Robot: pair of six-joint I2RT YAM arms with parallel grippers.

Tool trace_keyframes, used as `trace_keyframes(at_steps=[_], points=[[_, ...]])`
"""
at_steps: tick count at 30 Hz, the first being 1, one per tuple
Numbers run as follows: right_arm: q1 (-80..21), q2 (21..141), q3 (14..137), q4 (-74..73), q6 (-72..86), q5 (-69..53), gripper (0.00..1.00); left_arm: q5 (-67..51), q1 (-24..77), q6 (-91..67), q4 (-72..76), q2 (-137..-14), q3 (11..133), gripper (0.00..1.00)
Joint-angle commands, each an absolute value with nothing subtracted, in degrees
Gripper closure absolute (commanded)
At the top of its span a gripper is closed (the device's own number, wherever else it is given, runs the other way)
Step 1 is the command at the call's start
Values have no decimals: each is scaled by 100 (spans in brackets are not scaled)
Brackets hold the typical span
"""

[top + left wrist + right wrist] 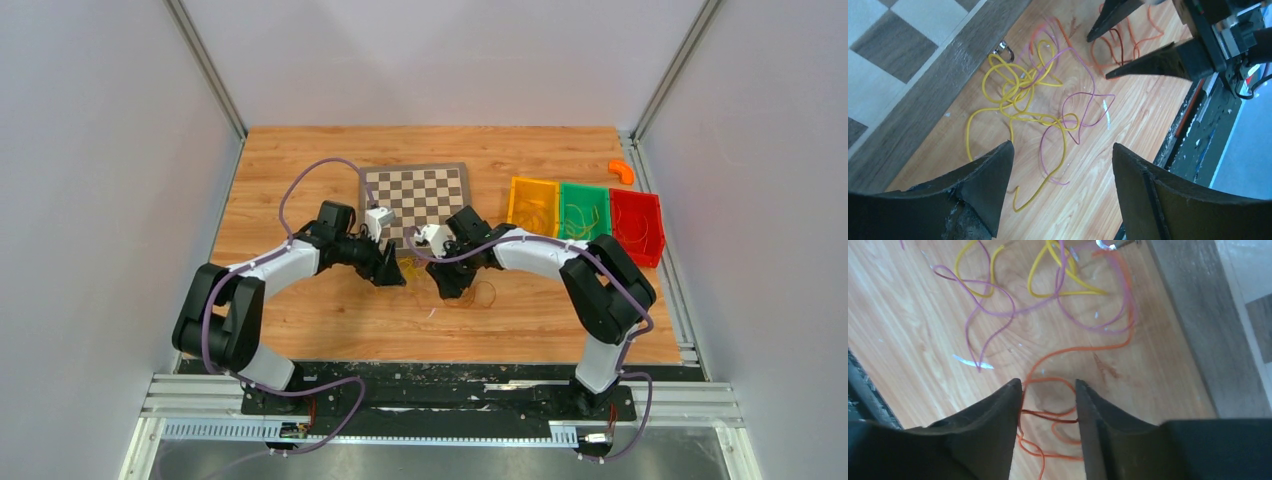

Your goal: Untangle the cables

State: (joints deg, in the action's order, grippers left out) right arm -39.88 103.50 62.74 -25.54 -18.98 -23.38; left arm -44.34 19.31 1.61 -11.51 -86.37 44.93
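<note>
Wooden bench [300,320] under both arms on my feed. I see the left tool [1062,150] hovering with jaws spread wide, gripping nothing. The cables [1043,92], yellow, purple and orange, lie between the tools, just off the chessboard's [415,195] near edge. The right tool [1048,385] stands open, with orange strands crossing its gap.

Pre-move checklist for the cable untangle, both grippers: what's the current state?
1. Left gripper open and empty: ok.
2. Right gripper jaws apart, astride the orange cable and dark red strand, neither clamped: ok.
3. Yellow cable free of purple cable: not ok, interlaced.
4. Grippers apart from each other: ok.
5. Right gripper lifted clear of the table: cannot tell.
</note>
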Motion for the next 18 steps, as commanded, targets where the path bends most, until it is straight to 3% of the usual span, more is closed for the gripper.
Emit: trace_keyframes(at_steps=[1, 5, 6, 18], points=[[-3984, 10170, 5900, -2169, -1914, -1992, 65, -4266, 1972, -485, -789, -8761, 4340, 19], [-4007, 9911, 5771, -2151, -1972, -2144, 98, -4042, 2039, -707, -701, -8953, 4328, 14], [-4018, 9836, 5749, -2146, -1992, -2208, 100, -3955, 2043, -790, -676, -8985, 4334, 13], [-4014, 8887, 5425, -1890, -1903, -2501, 100, -3484, 2506, -1038, -357, -9865, 4860, 14]])
